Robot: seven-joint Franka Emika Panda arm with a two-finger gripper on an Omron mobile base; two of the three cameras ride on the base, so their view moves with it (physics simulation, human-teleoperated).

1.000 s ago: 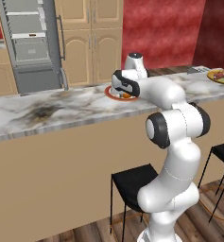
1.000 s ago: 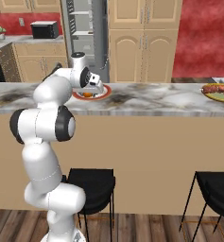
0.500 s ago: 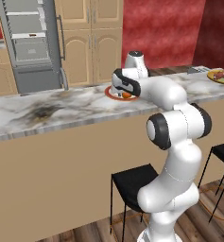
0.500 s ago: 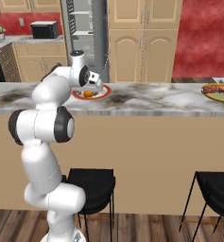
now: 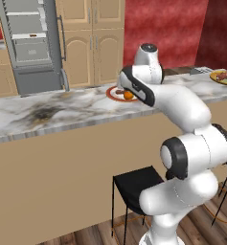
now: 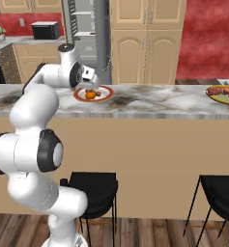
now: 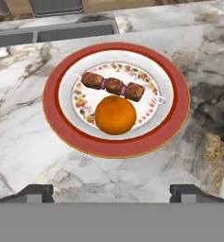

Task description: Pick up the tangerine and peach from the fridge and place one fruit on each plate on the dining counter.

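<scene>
The tangerine [image 7: 115,115], a plain bright orange ball, lies on the white plate with the red rim [image 7: 178,101], beside a brown skewer. That plate [image 5: 113,94] [image 6: 106,95] rests on the marbled dining counter [image 5: 48,112] [image 6: 150,103]. My gripper [image 7: 111,191] hangs open just above the plate's near rim, its fingers wide apart and holding nothing; its hand is also at gripper [image 5: 128,89] and gripper [image 6: 91,83]. A yellow-green plate [image 5: 219,78] [image 6: 217,96] with brown food sits far right on the counter. I cannot tell whether the peach is on it. The grey fridge [image 5: 31,45] [image 6: 87,29] stands open behind.
Black stools [image 5: 134,184] [image 6: 94,185] stand under the counter's tan front. Tan cupboards [image 5: 93,43] and a red wall lie behind the counter. A dark smudge marks the stone [image 7: 212,111] right of the plate.
My hand has risen a little above the red-rimmed plate. The tangerine lies still on the plate.
</scene>
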